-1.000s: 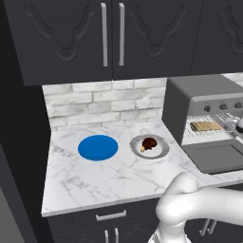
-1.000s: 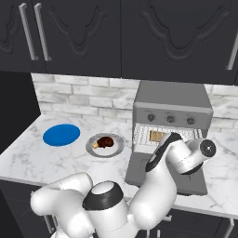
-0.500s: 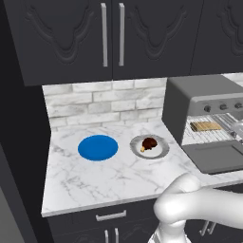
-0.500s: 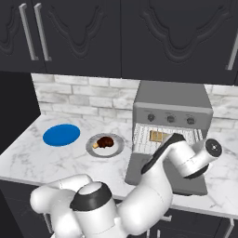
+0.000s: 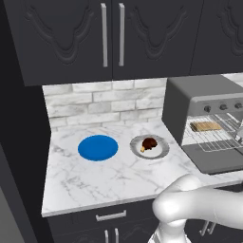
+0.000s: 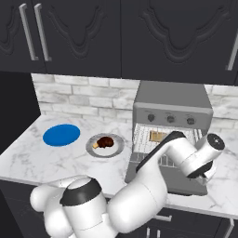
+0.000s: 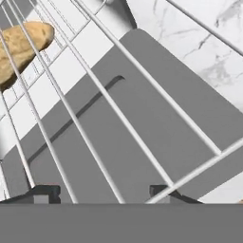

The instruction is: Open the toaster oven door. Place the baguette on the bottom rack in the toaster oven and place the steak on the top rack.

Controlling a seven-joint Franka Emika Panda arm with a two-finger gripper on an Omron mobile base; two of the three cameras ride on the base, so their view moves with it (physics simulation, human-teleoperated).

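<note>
Toaster oven door (image 5: 216, 159) lying open, flat. Baguette (image 7: 21, 47) resting on rack inside toaster oven (image 6: 172, 100), at 10 o'clock in hand view. Gripper (image 7: 102, 193) fingertips standing apart, gripping nothing. Steak (image 5: 149, 144) waiting on plate (image 5: 161, 151), 9 o'clock from oven. You're likely facing long bread loaf: pinch across its middle, gently.

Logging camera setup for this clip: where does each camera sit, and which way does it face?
Left base view: behind the arm's left, facing the counter with blue plate, steak and open toaster oven; white arm at lower right.
Right base view: behind its right, facing the same oven; arm from lower left.
Hand view: down through a wire rack onto the lowered toaster oven door; fingertips.
Shared: baguette.
</note>
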